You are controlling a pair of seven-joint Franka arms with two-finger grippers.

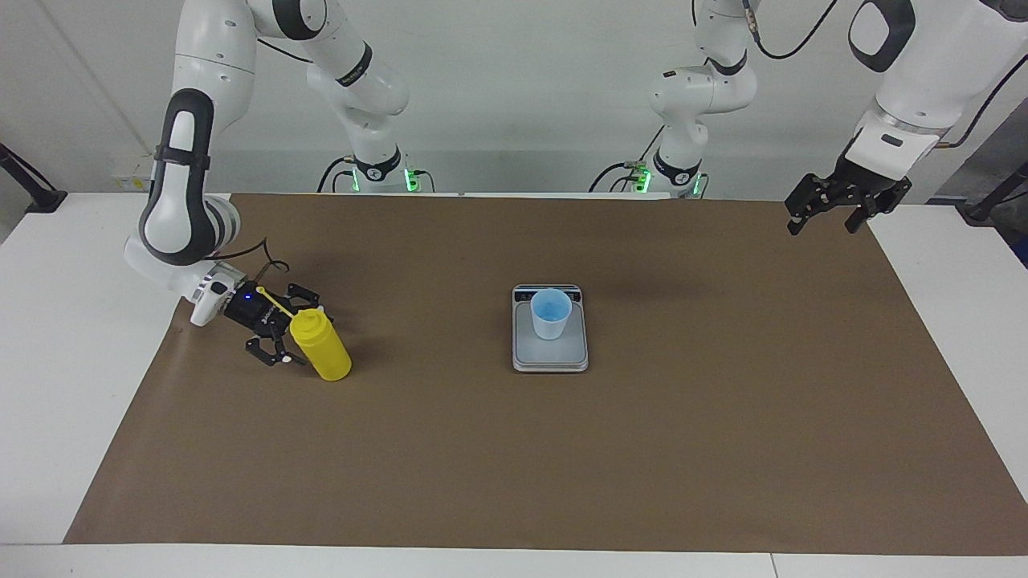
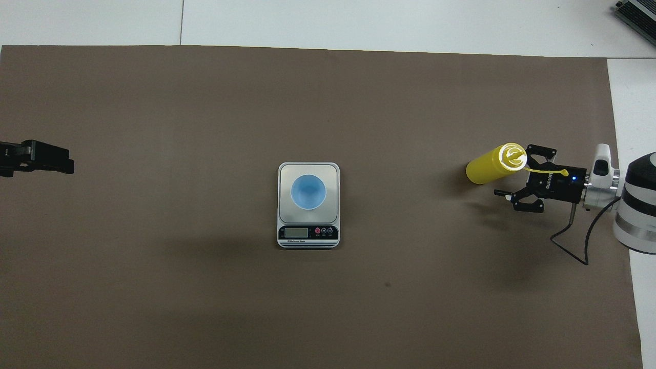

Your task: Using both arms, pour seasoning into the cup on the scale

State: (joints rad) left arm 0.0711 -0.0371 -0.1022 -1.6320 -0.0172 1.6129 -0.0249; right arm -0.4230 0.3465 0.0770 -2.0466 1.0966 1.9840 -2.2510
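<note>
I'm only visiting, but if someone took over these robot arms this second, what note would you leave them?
Right gripper: open, low beside the yellow bottle, holding nothing.
Left gripper: open and empty, waiting in the air over the left arm's end of the brown mat.
Bottle: standing on the mat at the right arm's end, its cap strap draped toward the right gripper.
Cup: upright on the scale, mid-table.
Done: cup is on the scale.
Left: whether anything has been poured cannot be told; check the cup before pouring.
</note>
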